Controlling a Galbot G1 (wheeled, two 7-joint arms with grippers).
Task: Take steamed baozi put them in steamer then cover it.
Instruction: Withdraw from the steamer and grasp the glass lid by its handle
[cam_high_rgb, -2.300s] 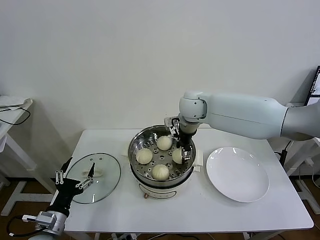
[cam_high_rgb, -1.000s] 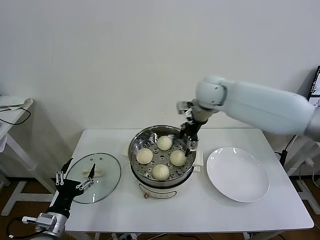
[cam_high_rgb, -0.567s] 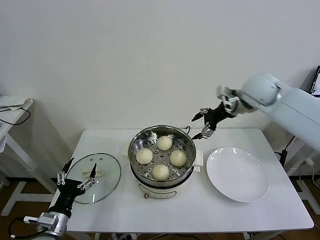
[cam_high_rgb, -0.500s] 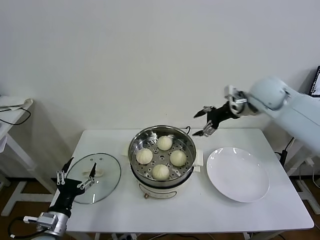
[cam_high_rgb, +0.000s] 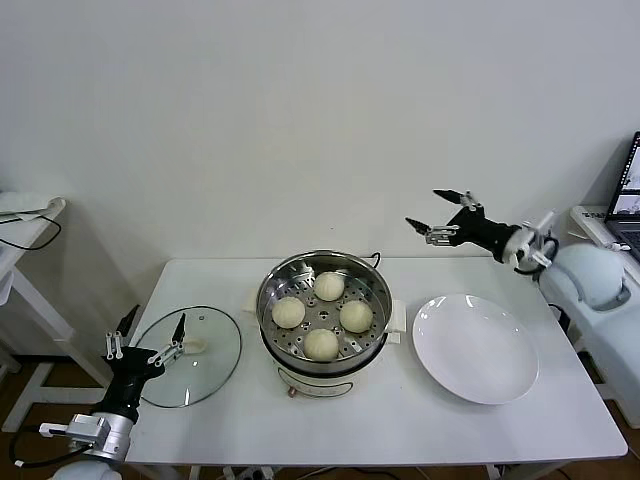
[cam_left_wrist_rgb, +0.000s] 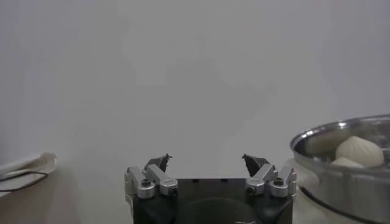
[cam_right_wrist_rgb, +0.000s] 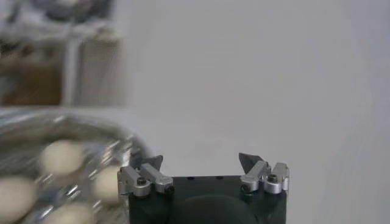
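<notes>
We found all four steamed baozi (cam_high_rgb: 320, 315) sitting on the perforated tray inside the steamer (cam_high_rgb: 276, 281), which stood uncovered at the middle of the table (cam_high_rgb: 400, 420).

Our right gripper (cam_high_rgb: 441, 218) hung in the air with its fingers spread apart and nothing between them, raised above the far side of the table, beyond the white plate (cam_high_rgb: 476, 348) that lay just right of the steamer. Our left gripper (cam_high_rgb: 146, 344) hung in the air above the table's left front corner, fingers also apart and holding nothing, raised near the near-left rim of the glass lid (cam_high_rgb: 190, 356), which lay flat on the table left of the steamer.
</notes>
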